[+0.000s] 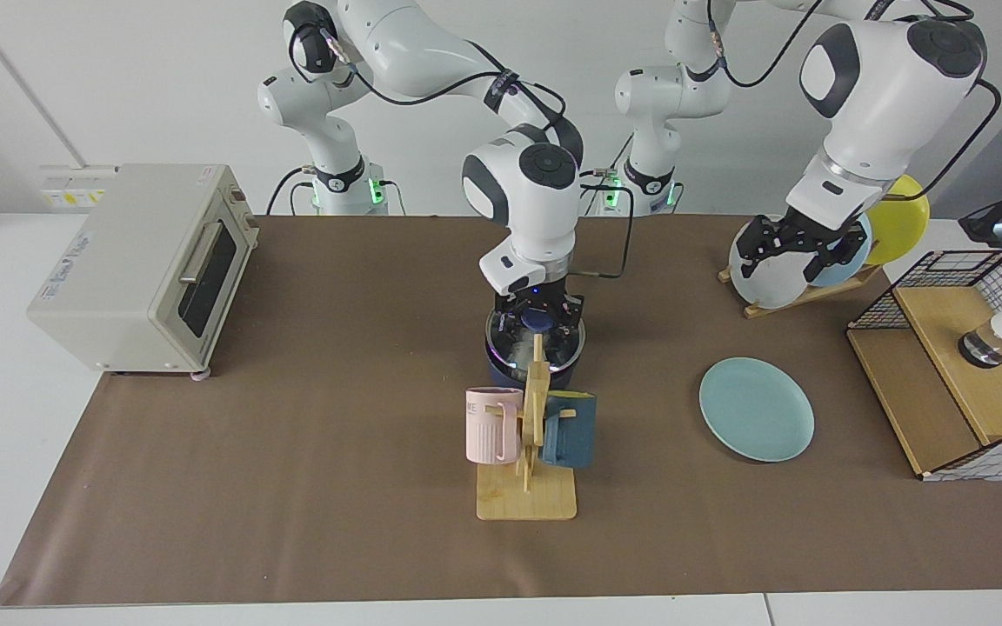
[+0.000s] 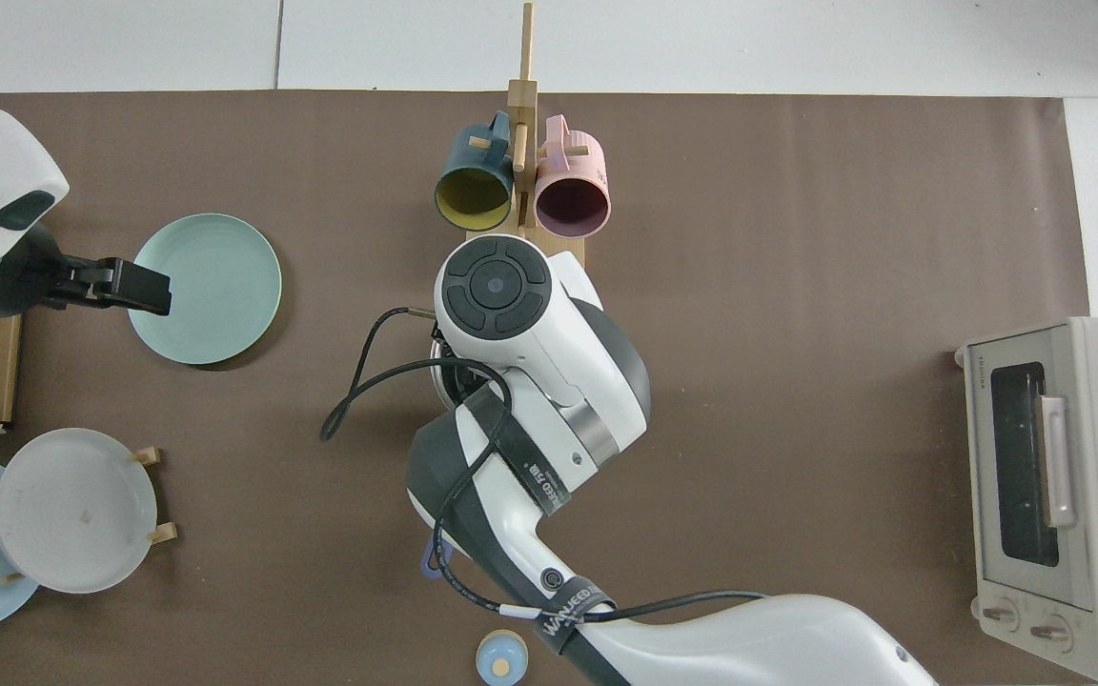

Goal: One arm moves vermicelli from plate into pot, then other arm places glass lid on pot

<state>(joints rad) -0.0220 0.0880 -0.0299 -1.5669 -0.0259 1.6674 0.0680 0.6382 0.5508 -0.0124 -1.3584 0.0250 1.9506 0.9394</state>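
Two ways to blow it from here, by the look of it. Right gripper point(image 1: 538, 320) pinched on the blue knob of the glass lid point(image 1: 505, 330), lid sitting on or just over the pot point(image 1: 501, 372) behind the mug rack point(image 1: 529, 452). Vermicelli point(image 1: 520, 350) showing pale under the glass; teal plate point(image 1: 757, 409) bare. Could seat crooked if let go off-centre, or drag pot and lid sideways on the lift. Left gripper point(image 1: 794, 250) parked by the plate rack point(image 1: 801, 291), fingers spread, holding nothing.
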